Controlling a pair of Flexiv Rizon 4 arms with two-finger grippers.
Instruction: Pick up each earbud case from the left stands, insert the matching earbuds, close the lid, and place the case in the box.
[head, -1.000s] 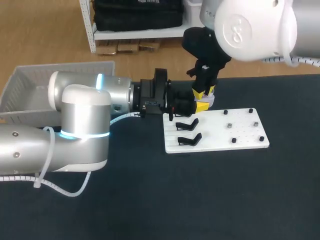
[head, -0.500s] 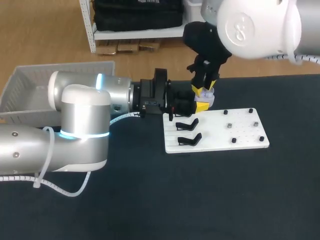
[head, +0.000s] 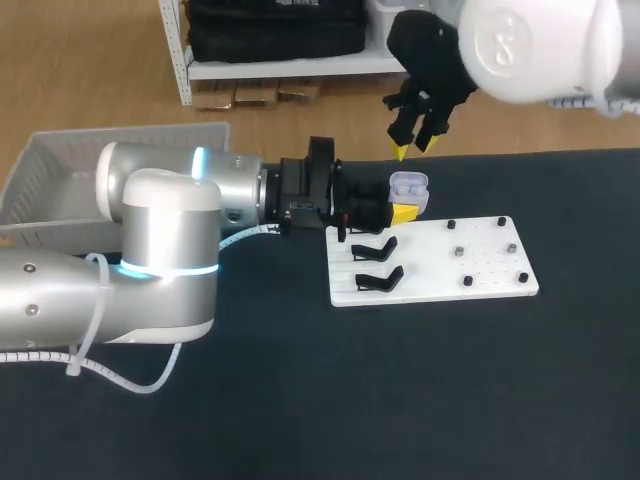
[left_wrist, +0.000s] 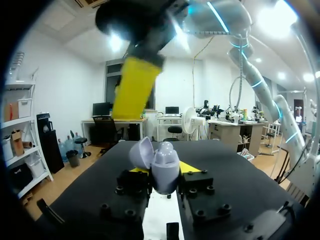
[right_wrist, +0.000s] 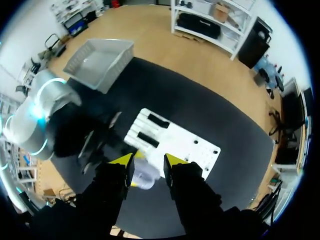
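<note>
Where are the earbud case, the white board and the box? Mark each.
earbud case (head: 408, 186), head view, its pale body.
white board (head: 495, 265), head view, its bare middle.
box (head: 60, 172), head view, its side wall.

Left claw (head: 402, 210) (clamping the earbud case (head: 408, 185)) blocks its sides; top clear.

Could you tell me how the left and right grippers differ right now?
The left gripper is shut on the open earbud case; the right gripper is open and empty. The left lies level by the white board; the right hangs above the case, pointing down. Both have yellow tips.
</note>
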